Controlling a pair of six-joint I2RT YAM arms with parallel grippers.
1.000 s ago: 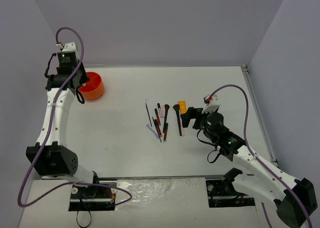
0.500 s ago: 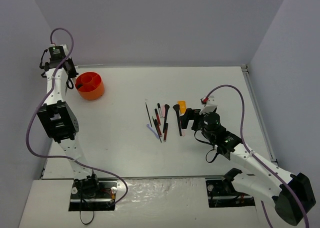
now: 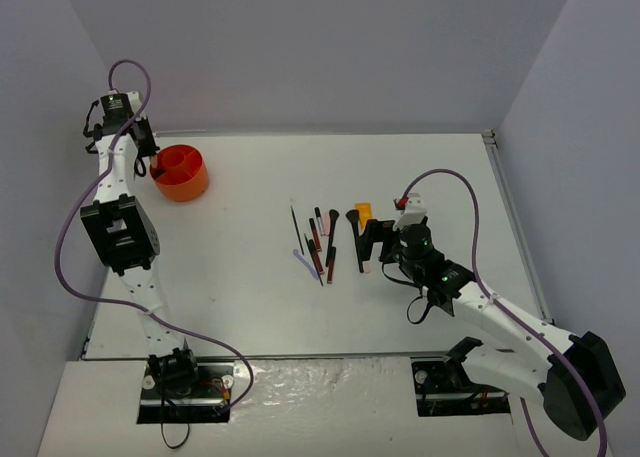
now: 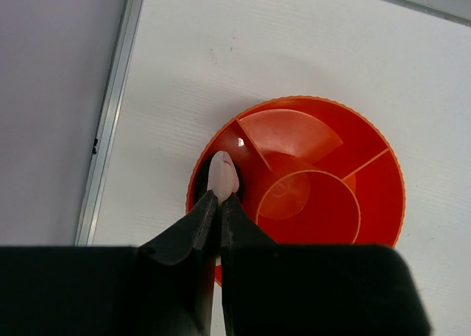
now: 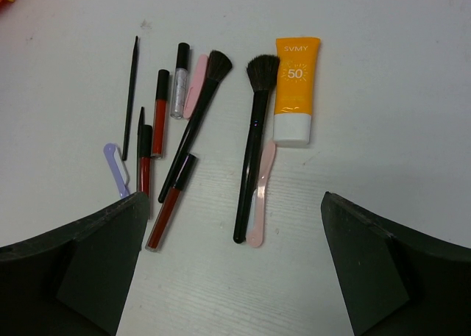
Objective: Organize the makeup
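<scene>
Left gripper [image 4: 219, 204] stands over the left rim of the orange holder [image 4: 372, 192], jaws pinched on a pale slim item [image 4: 223, 176]. Right gripper [image 5: 234, 255], jaws wide, hangs well right of the holder above the makeup on the table [image 3: 250, 277]: orange-white tube [image 5: 296, 86], black brushes [image 5: 254, 141], red pencil [image 5: 159, 112], lilac stick [image 5: 115, 167].

Brushes [image 5: 254, 141], pencils [image 5: 160, 112], lilac stick [image 5: 115, 167], orange-white tube [image 5: 296, 86] — flat, roughly parallel, close together.

Glossy orange plastic is noted on the holder [image 4: 368, 196]. The bench [image 5: 397, 115] is recorded as matt white, faintly grained. The tube [image 5: 296, 79] is seen as smooth plastic.
</scene>
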